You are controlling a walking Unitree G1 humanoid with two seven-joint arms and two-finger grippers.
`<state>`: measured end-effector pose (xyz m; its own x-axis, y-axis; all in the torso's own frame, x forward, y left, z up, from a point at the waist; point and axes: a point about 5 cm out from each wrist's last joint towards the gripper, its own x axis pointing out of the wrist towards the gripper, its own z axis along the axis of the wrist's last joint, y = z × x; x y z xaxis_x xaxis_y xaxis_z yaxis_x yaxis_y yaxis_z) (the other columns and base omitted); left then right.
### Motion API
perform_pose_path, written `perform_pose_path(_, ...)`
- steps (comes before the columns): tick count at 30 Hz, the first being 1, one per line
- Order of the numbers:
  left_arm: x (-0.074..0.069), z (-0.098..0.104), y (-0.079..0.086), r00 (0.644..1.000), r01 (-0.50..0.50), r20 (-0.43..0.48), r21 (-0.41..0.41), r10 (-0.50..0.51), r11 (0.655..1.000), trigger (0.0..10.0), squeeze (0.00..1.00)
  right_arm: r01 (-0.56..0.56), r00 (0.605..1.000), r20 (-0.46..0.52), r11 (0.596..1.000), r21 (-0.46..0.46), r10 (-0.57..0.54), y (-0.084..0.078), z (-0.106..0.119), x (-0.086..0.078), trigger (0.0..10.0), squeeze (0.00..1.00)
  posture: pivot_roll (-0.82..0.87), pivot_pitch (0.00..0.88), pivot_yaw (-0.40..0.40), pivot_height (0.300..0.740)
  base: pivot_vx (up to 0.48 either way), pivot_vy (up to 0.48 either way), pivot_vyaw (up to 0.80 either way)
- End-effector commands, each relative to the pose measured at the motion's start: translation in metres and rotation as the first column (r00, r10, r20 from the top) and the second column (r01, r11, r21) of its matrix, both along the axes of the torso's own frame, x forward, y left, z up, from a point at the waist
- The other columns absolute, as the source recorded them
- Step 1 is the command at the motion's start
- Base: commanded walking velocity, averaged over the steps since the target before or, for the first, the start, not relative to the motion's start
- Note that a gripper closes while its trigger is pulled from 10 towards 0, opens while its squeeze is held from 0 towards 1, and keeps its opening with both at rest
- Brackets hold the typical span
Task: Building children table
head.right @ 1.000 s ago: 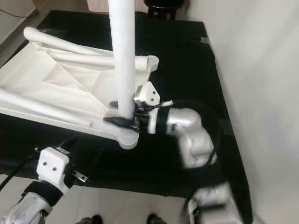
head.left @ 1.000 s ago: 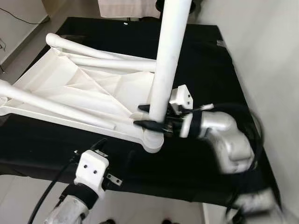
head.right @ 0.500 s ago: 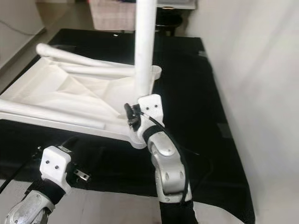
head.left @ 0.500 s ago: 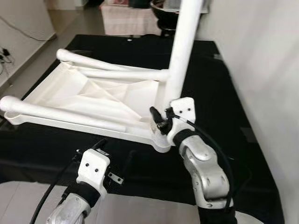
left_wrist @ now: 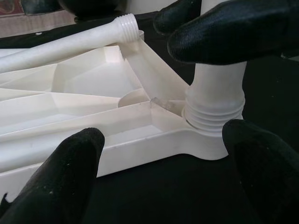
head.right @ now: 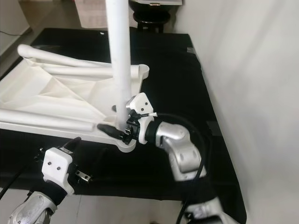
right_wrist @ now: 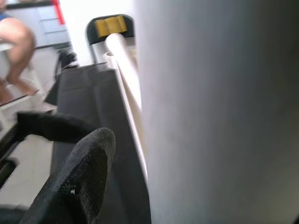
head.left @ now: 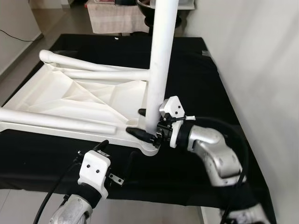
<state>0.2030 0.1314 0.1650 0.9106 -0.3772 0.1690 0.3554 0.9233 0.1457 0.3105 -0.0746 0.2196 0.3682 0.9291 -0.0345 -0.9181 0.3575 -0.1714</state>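
A white plastic table top lies upside down on a black cloth. One white table leg stands upright in its near right corner socket, where the leg's threaded end shows. My right gripper comes in from the right and is open around the table leg just above the socket, one finger in front and one behind. My left gripper hovers open over the cloth just before that corner, and its fingers point at the socket. Loose legs lie across the top.
The black cloth covers a low platform beside a white wall on the right. Pale floor begins at the near edge. A dark round stool base and a box stand beyond the far edge.
My right wrist has rolled back: half a second ago its forearm rose from below, now it reaches in from the right. It stays at the leg's base. The camera shifted; my left gripper stayed put.
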Motion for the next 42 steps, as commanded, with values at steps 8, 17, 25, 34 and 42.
perform_pose_path(8, -0.01, 0.0, -0.002, 1.0, 0.002, -0.01, -0.005, -0.002, 1.0, 10.0, 0.0, -0.191, 0.982, -0.03, 0.977, -0.093, 0.189, 0.004, -0.004, 0.014, 10.0, 0.0, 0.03, 0.213, -0.039, 0.74, 0.0, 0.0, 0.0)
perform_pose_path(17, -0.014, 0.001, -0.003, 1.0, 0.008, -0.014, -0.007, -0.008, 1.0, 10.0, 0.0, -0.245, 0.969, -0.051, 0.969, -0.038, 0.243, -0.008, 0.001, 0.017, 0.0, 0.0, 0.02, 0.235, -0.042, 0.74, 0.0, 0.0, 0.0)
perform_pose_path(25, -0.015, 0.001, -0.003, 1.0, 0.005, -0.014, -0.009, -0.005, 1.0, 10.0, 0.0, -0.163, 0.985, -0.053, 0.986, -0.03, 0.162, -0.02, -0.002, 0.015, 0.0, 0.0, 0.02, 0.242, -0.05, 0.74, 0.0, 0.0, 0.0)
perform_pose_path(34, -0.012, -0.001, 0.0, 1.0, -0.004, -0.015, -0.005, 0.004, 1.0, 10.0, 0.0, 0.724, 0.677, -0.117, 0.686, -0.072, -0.727, -0.015, -0.058, -0.04, 0.0, 0.0, 0.0, 0.201, -0.067, 0.74, 0.0, 0.0, 0.0)
perform_pose_path(42, -0.006, -0.004, 0.001, 1.0, -0.009, -0.011, 0.003, 0.009, 1.0, 10.0, 0.0, 0.658, 0.743, -0.153, 0.753, -0.01, -0.652, 0.014, -0.049, -0.015, 4.7, 0.0, 0.0, 0.158, -0.062, 0.74, 0.0, 0.0, 0.0)
